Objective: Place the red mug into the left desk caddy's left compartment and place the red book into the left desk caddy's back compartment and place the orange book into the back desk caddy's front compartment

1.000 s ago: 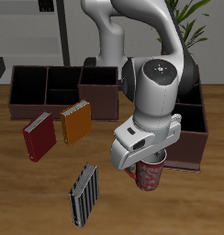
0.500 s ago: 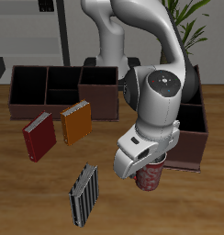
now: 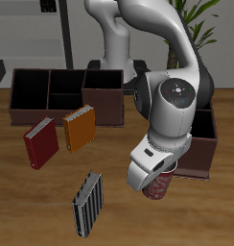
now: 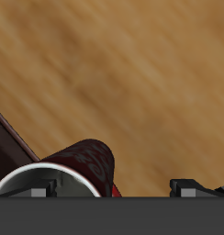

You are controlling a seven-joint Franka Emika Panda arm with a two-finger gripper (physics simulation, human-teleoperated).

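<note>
The gripper [image 3: 157, 179] hangs low over the wooden worktop [image 3: 23, 207], just beside the left desk caddy [image 3: 202, 144], on the side of that caddy that faces the books. The red mug [image 3: 159, 185] sits directly under the gripper's pale body, and only its speckled lower part and part of its white rim and opening show in the exterior view. In the wrist view one finger is over the mug's opening, while the other finger [image 4: 192, 187] stands well apart from the mug with bare wood between them. The gripper looks spread and not clamped on the mug, though the exterior view hides the fingertips, so whether the mug is gripped by its wall cannot be told for sure.

The mug is outside the left desk caddy, near its long wall, and its base seems close to the worktop or on it. A dark edge [image 4: 13, 142] in the wrist view runs past the mug.

Away from the left desk caddy, past the mug, a black-and-grey striped book [image 3: 87, 203] stands upright. Farther still stand the orange book [image 3: 80, 128] and beyond it the red book [image 3: 41, 142], both just in front of the back desk caddy [image 3: 66, 94], whose cells look empty.
</note>
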